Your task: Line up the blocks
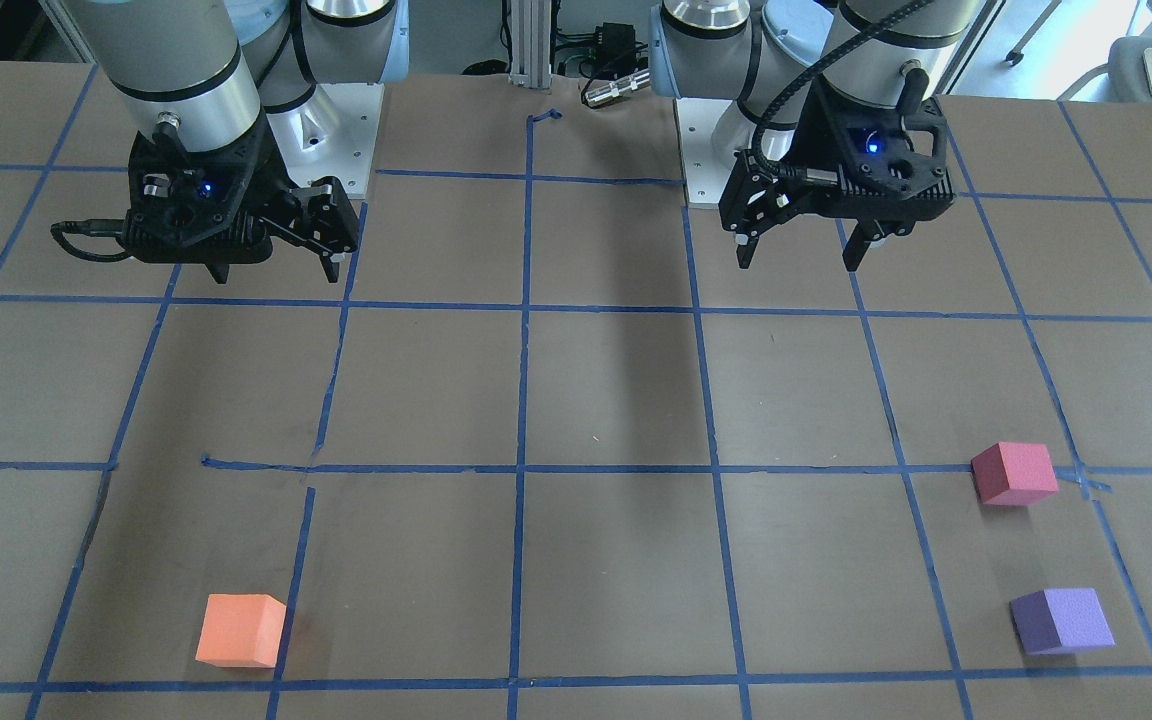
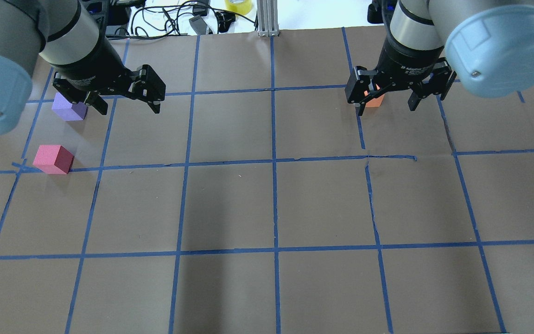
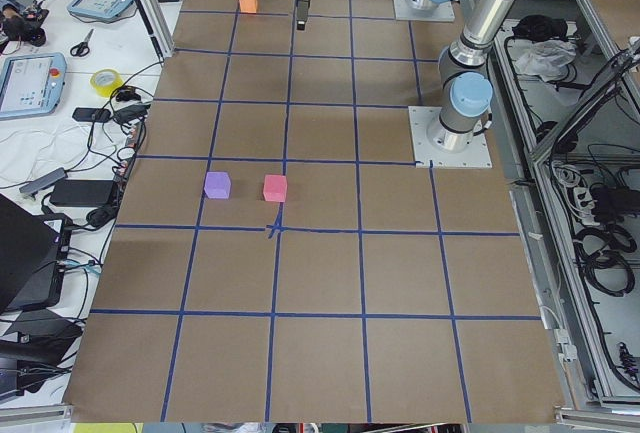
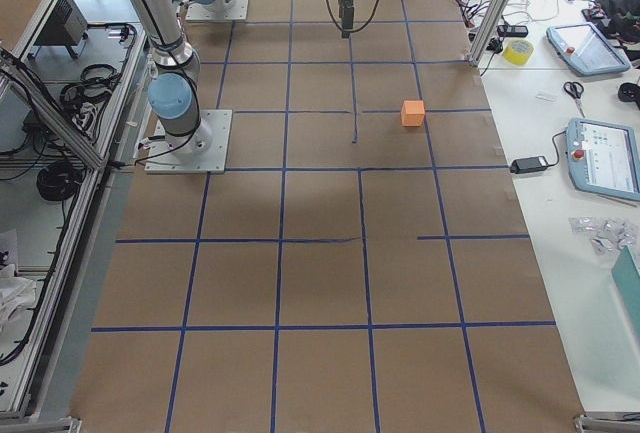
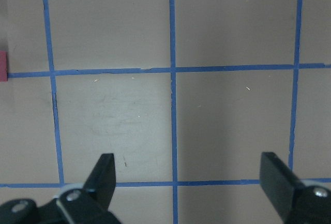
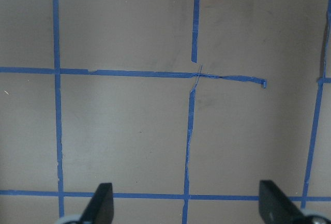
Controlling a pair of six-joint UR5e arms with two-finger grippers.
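Presently: purple block (image 1: pixel 1061 620) near pink block (image 1: pixel 1014 473), orange block (image 1: pixel 241 630) well apart from it; left gripper (image 1: pixel 796 255) and right gripper (image 1: pixel 279 270) both agape, empty; risk: an off-centre descent would likely nudge a block askew.

Overhead, the right gripper (image 2: pixel 385 106) hides most of the orange block (image 2: pixel 374 101) (its wrist view crops it at the top edge); the left gripper (image 2: pixel 130 110) covers a corner of the purple block (image 2: pixel 66 110).

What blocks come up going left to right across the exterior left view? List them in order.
purple block → orange block → pinkish-red block
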